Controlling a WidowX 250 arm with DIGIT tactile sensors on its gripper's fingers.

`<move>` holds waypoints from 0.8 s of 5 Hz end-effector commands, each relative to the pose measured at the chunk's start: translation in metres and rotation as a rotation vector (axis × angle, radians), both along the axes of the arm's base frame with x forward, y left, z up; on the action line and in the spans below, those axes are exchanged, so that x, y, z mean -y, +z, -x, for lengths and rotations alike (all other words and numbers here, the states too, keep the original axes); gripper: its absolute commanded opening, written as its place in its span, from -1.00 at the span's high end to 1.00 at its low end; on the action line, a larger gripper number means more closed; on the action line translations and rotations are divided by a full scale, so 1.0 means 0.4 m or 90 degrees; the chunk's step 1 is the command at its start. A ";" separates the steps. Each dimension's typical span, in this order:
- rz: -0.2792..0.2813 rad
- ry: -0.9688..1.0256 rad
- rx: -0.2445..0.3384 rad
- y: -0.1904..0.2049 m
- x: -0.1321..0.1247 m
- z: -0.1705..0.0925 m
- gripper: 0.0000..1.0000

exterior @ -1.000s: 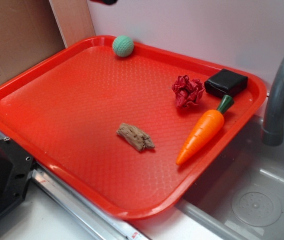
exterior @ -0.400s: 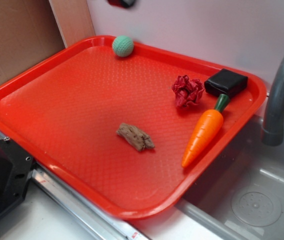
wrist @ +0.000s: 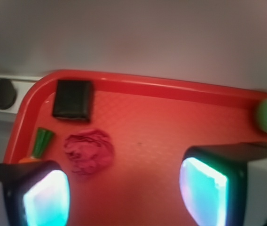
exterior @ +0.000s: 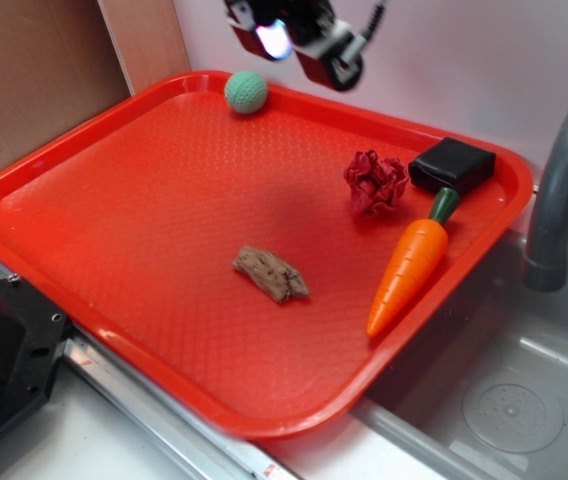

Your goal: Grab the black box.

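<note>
Gripper (exterior: 294, 35) hovers high over the tray's (exterior: 114, 180) far edge, jaws spread and empty, well apart from the black box (exterior: 452, 165) in the far-right corner beside the carrot's (exterior: 409, 265) green top, so approach is still under way.

This looks like a pretend kitchen set up for a robot to practise in. A grey tap (exterior: 562, 190) bends over a grey sink (exterior: 509, 400) with a round drain (exterior: 513, 417) in the bottom. Next to the sink is a red tray (exterior: 114, 190), like the ones for carrying food, and on it lies a toy carrot (exterior: 409, 268) made of plastic. Behind the tray there is a plain pale wall (exterior: 484, 60) and a piece of brown cardboard (exterior: 34, 80), so it seems more like a test room than a real home.
</note>
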State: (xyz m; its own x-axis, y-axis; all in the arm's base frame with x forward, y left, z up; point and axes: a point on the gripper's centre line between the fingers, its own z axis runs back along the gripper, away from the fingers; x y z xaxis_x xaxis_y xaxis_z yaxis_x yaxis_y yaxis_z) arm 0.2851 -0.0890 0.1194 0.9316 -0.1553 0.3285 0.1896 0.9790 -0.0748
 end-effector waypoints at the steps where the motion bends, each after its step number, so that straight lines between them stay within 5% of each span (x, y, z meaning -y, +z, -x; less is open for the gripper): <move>1: 0.039 -0.038 0.004 -0.082 0.079 -0.107 -1.00; 2: 0.044 -0.059 -0.032 -0.125 0.119 -0.148 -1.00; 4: 0.095 -0.086 0.005 -0.091 0.133 -0.112 -1.00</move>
